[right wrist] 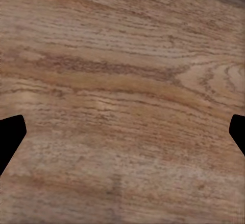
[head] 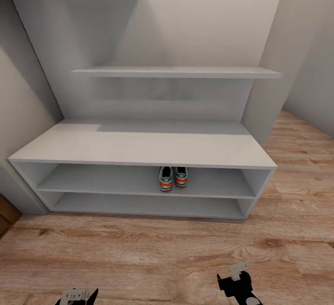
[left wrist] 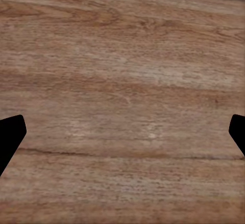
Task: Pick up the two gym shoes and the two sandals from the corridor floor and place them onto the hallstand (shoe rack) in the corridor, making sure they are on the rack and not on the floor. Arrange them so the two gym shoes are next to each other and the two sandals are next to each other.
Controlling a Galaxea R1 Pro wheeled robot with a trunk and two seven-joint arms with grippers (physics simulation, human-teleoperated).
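Gym shoes (head: 173, 178) shelved side by side on upper tier of hallstand (head: 139, 149); sandals unsighted.
Left tool (left wrist: 122, 134) and right tool (right wrist: 122, 134) spread wide, empty, over corridor floor (head: 153, 254). Risk: careless sandal placement nudging shoes apart or off hallstand.

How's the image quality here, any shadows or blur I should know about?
Head view: soft even light, the gym shoes sit shaded under the hallstand top, fairly sharp. Both wrist views: floor grain looks soft and blurry, no glare.

Two gym shoes (head: 173, 178), one hallstand (head: 139, 145), two wall shelves (head: 176, 72).
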